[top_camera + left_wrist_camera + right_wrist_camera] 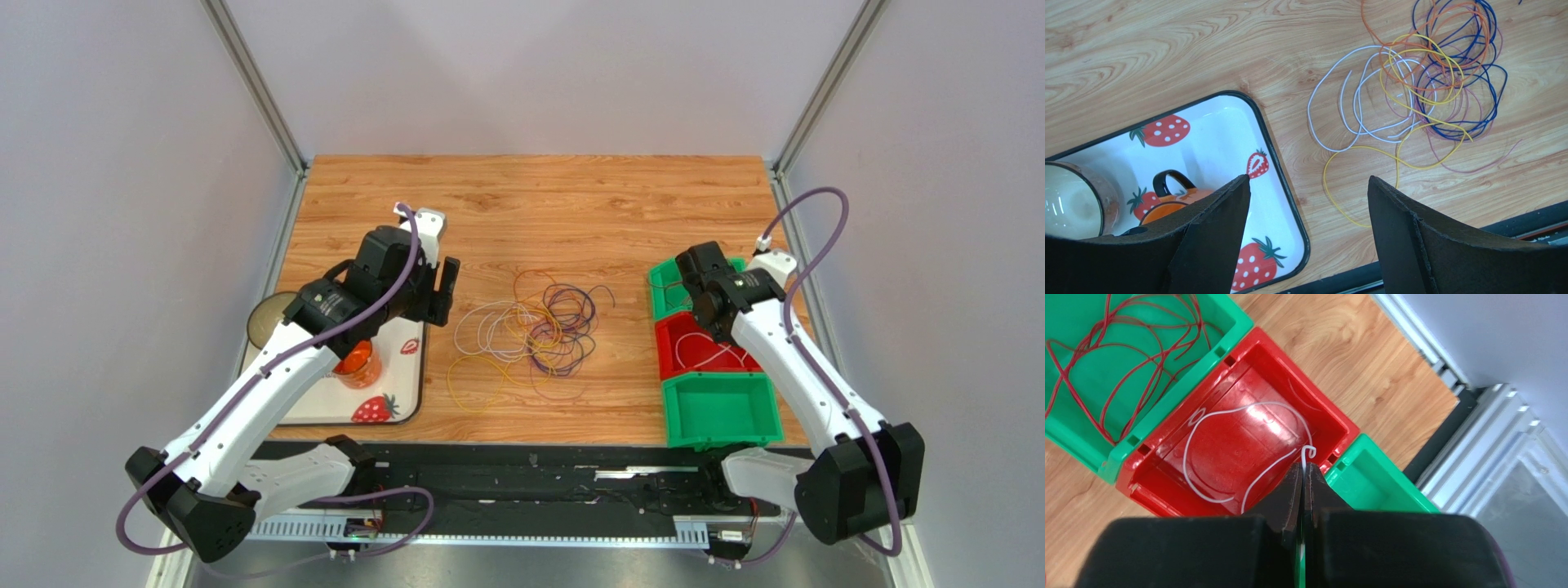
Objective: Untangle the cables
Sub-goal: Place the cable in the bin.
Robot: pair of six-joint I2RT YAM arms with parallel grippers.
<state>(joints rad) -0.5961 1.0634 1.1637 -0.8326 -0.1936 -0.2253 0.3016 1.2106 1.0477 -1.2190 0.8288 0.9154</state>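
Observation:
A tangle of thin cables (540,328) in white, yellow, orange, blue and purple lies on the wood table between the arms; it also shows in the left wrist view (1419,79). My left gripper (1309,190) is open and empty, above the edge of the strawberry tray, left of the tangle. My right gripper (1302,468) is shut on a white cable (1223,447) whose loop hangs into the red bin (1161,496). A red cable (1125,349) lies in the far green bin (1229,324).
A strawberry-print tray (1290,202) holds an orange mug (1168,205) and a round cup (1072,202). A row of bins stands on the right: green (666,279), red (669,361) and near green (724,410). Metal rails border the table.

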